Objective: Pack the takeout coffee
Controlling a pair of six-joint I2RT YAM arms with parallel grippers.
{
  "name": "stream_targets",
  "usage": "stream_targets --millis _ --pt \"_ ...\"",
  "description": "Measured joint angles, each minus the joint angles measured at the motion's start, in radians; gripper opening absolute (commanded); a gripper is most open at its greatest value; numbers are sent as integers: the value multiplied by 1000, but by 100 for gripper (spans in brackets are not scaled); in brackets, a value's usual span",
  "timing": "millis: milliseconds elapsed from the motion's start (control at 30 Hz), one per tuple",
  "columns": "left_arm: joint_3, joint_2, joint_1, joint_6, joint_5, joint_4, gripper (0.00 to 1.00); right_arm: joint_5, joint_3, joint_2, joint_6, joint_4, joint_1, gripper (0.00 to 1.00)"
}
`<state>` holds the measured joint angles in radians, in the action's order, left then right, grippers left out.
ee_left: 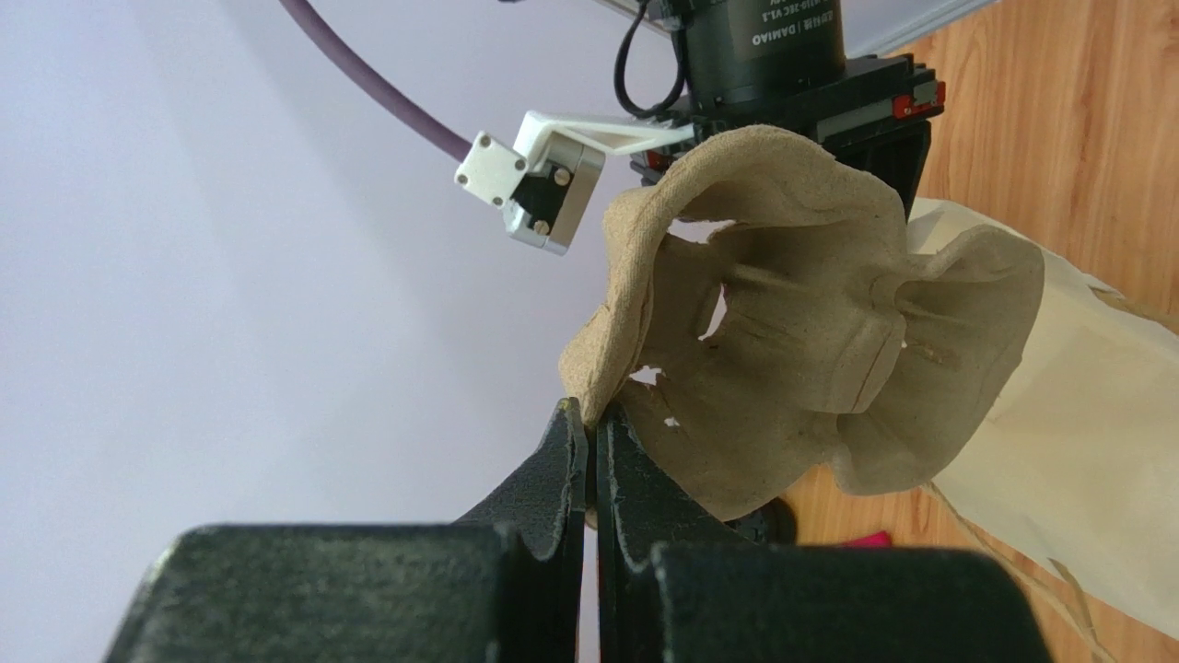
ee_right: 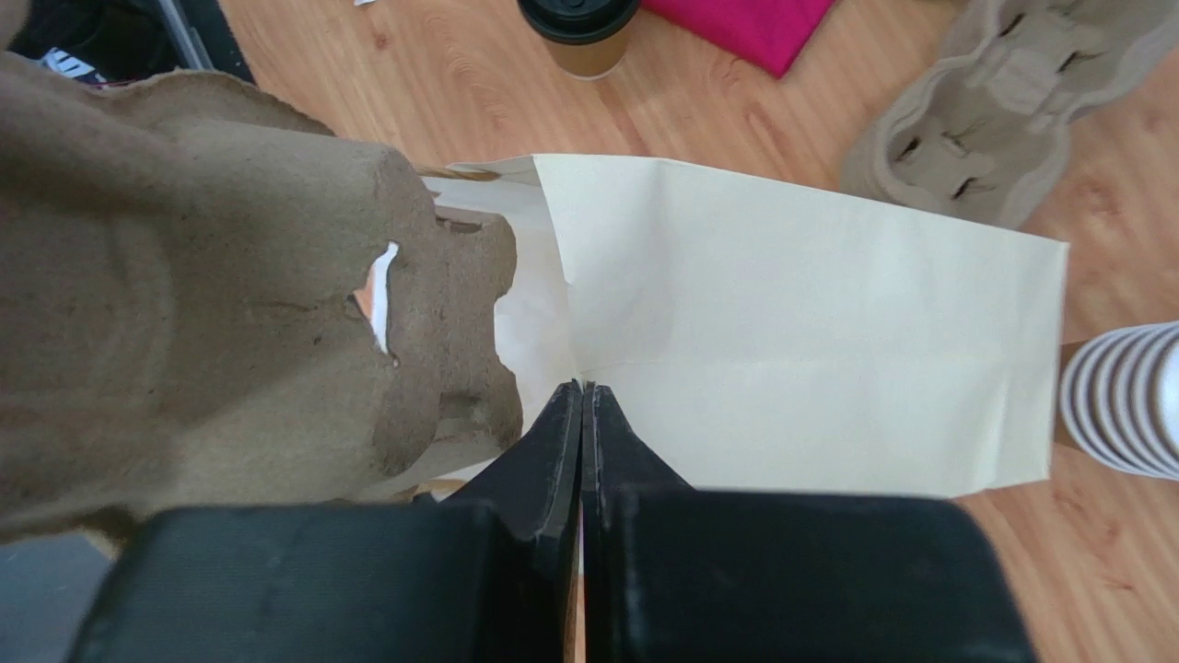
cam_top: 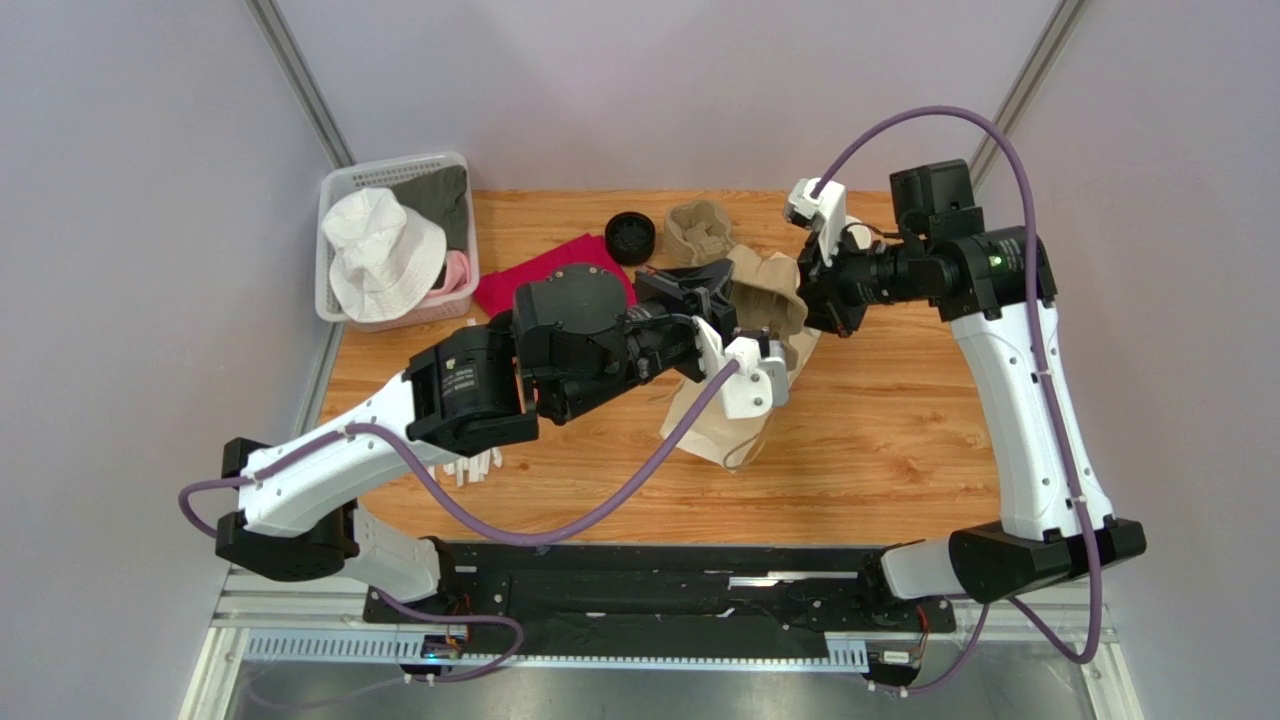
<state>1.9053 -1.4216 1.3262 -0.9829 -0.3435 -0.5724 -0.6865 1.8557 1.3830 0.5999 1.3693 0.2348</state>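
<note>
The takeout coffee, a brown cup with a black lid, stands at the back of the table, apart from both grippers; the right wrist view shows it at the top edge. My left gripper is shut on the edge of a brown pulp cup carrier, held in the air over the mouth of a cream paper bag. My right gripper is shut on the bag's rim. From above, the carrier sits between the left gripper and the right gripper, with the bag below.
A second pulp carrier lies beside the coffee. A pink cloth lies left of it. A white basket with a white hat stands at the back left. A stack of paper cups lies near the bag's base.
</note>
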Motion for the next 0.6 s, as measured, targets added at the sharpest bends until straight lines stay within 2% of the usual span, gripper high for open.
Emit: stream_targets --millis 600 --pt "-18 5 38 -52 -34 0 0 -178 5 59 -47 2 0 0"
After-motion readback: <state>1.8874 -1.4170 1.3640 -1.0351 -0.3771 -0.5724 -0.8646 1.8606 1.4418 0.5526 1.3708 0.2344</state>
